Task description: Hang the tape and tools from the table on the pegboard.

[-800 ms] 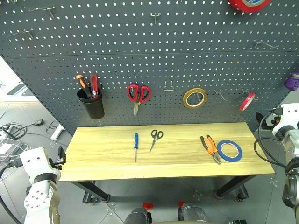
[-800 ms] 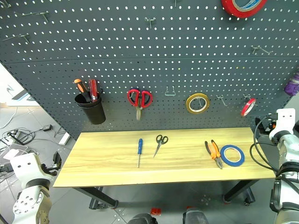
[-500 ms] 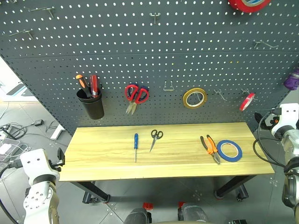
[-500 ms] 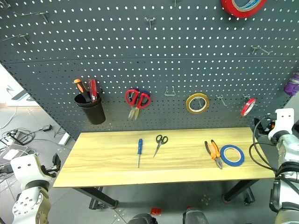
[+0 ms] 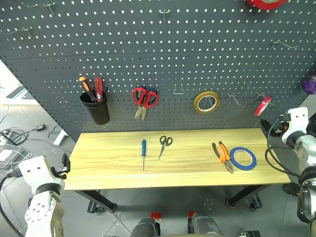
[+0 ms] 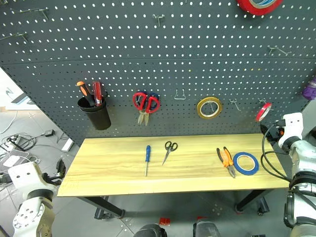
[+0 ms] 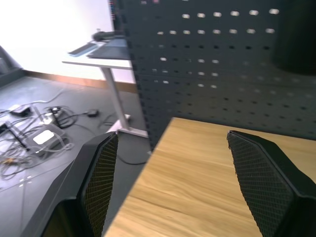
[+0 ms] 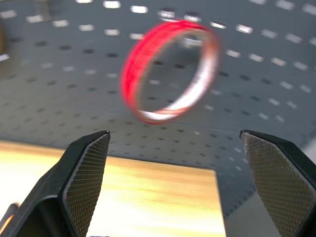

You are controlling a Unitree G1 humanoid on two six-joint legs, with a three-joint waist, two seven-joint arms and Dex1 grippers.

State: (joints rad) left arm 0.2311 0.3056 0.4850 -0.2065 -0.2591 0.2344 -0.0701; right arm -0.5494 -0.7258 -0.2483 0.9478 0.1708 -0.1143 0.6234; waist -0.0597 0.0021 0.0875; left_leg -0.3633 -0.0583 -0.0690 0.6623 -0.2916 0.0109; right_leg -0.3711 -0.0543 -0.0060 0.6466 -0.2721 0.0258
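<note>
Four task things lie on the counter [image 5: 108,168], none yet hung on the pegboard [image 5: 148,54]. Taking the blue tape [image 5: 242,158] as the landmark: it lies flat near the counter's right end, and the orange-and-black pliers [image 5: 222,156] sit just beside it on its left. Further left of the tape, near the counter's middle, lie the black-looped scissors [image 5: 163,146], and beyond them the blue-handled screwdriver [image 5: 143,153], each apart from its neighbour so a gripper can probably reach one without disturbing the rest.

Above the tape on the pegboard hang a yellow-gold roll [image 5: 206,102] and a small red roll [image 5: 262,106]; far to the upper left are red-looped scissors [image 5: 144,99] and a black cup [image 5: 96,109] holding screwdrivers. These look like fixed examples of how things belong on hooks. A bare hook [image 5: 178,90] between the red scissors and the gold roll seems a likely target.

The left gripper [image 7: 168,163] hovers off the counter's left end, fingers wide apart, holding nothing. The right gripper [image 8: 173,163] waits to the right of the tape, jaws spread and empty, facing the small red roll. Being nearest, it seems best placed to take the tape first.
</note>
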